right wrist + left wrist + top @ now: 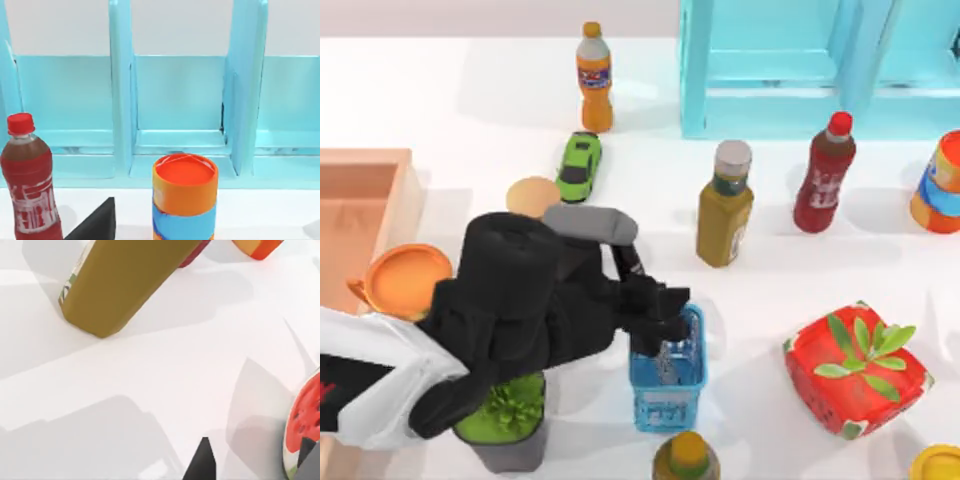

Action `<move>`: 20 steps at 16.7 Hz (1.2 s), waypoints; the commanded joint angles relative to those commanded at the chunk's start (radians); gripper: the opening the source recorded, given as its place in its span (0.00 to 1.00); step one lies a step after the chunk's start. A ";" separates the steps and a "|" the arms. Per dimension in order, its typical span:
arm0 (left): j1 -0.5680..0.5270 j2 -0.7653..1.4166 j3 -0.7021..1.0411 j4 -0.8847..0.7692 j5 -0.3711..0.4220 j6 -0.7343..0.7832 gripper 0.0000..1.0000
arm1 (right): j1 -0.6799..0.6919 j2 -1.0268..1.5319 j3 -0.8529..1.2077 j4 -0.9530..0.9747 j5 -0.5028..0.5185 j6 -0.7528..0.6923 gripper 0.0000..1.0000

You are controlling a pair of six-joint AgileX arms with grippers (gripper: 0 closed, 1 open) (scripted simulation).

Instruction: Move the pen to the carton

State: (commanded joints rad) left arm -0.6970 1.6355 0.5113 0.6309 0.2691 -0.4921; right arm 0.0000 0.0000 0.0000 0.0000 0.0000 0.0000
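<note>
The carton [365, 160] is a big open peach-orange box at the table's left edge. A small blue mesh basket [667, 400] stands front centre. In it a slim grey shaft, the pen [666, 366], stands upright, its upper end hidden under my left gripper [662, 338]. That gripper hangs over the basket's far rim and is open. The left wrist view shows two dark fingertips [202, 465] with bare table between them. A fingertip [95, 222] of my right gripper, also open, faces the turquoise shelf [180, 100].
A mustard bottle [724, 205], a red bottle [825, 175] and an orange-blue can [940, 185] stand behind the basket. The red leaf-print box [857, 370] lies to its right. A potted plant [505, 425], an orange disc [405, 280] and a green toy car [580, 165] lie around my left arm.
</note>
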 joint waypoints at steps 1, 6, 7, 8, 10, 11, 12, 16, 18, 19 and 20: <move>0.008 -0.007 0.010 -0.021 0.012 0.010 0.00 | 0.000 0.000 0.000 0.000 0.000 0.000 1.00; 0.120 -0.097 0.098 -0.269 0.139 0.104 0.00 | 0.000 0.000 0.000 0.000 0.000 0.000 1.00; 0.155 -0.126 0.117 -0.338 0.172 0.128 0.00 | 0.000 0.000 0.000 0.000 0.000 0.000 1.00; 0.194 -0.159 0.138 -0.412 0.207 0.153 0.00 | 0.000 0.000 0.000 0.000 0.000 0.000 1.00; 0.277 -0.236 0.179 -0.565 0.276 0.204 0.00 | 0.000 0.000 0.000 0.000 0.000 0.000 1.00; 0.321 -0.278 0.199 -0.641 0.309 0.229 0.00 | 0.000 0.000 0.000 0.000 0.000 0.000 1.00; 0.365 -0.322 0.219 -0.716 0.340 0.254 0.00 | 0.000 0.000 0.000 0.000 0.000 0.000 1.00; 0.526 -0.486 0.280 -0.964 0.448 0.335 0.00 | 0.000 0.000 0.000 0.000 0.000 0.000 1.00; 0.580 -0.542 0.294 -1.032 0.483 0.358 0.00 | 0.000 0.000 0.000 0.000 0.000 0.000 1.00; 0.596 -0.559 0.298 -1.051 0.494 0.364 0.00 | 0.000 0.000 0.000 0.000 0.000 0.000 1.00; 0.603 -0.566 0.300 -1.059 0.499 0.367 0.00 | 0.000 0.000 0.000 0.000 0.000 0.000 1.00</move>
State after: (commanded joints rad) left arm -0.0935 1.0690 0.8112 -0.4281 0.7679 -0.1250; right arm 0.0000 0.0000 0.0000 0.0000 0.0000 0.0000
